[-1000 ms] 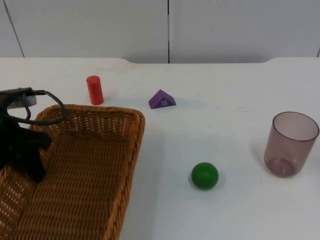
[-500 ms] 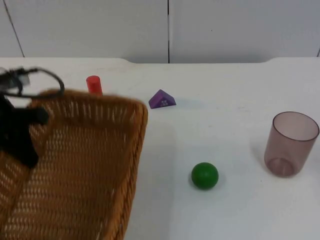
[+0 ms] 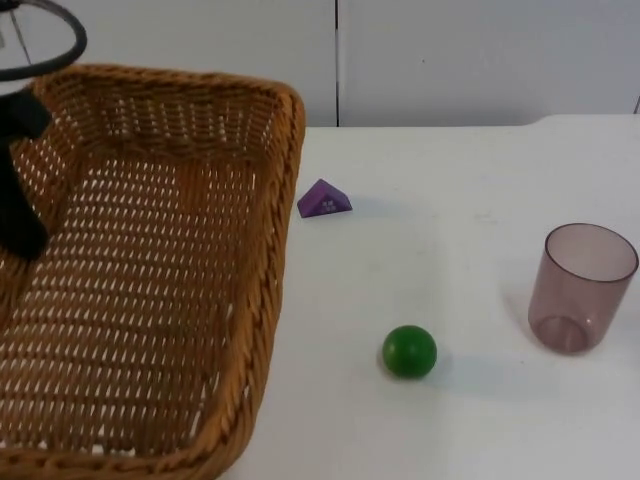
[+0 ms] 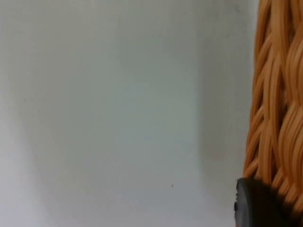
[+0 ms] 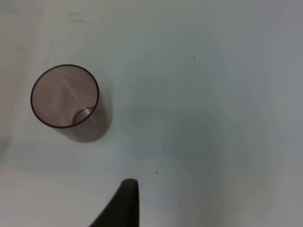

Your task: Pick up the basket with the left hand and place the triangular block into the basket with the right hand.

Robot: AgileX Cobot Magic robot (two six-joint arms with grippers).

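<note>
I have the basket point(image 3: 150, 290) lifted, my left gripper point(image 3: 20, 215) clamped on its rim. The triangular block point(image 3: 324, 199) lies untouched on the worktop point(image 3: 450, 420); the right arm waits above the cup point(image 5: 65, 96).

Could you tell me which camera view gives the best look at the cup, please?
The right wrist view: it looks down into the cup, showing its whole round rim and base. The top view shows the cup upright from the side, near the table's right edge. The left wrist view shows mostly bare worktop.
</note>
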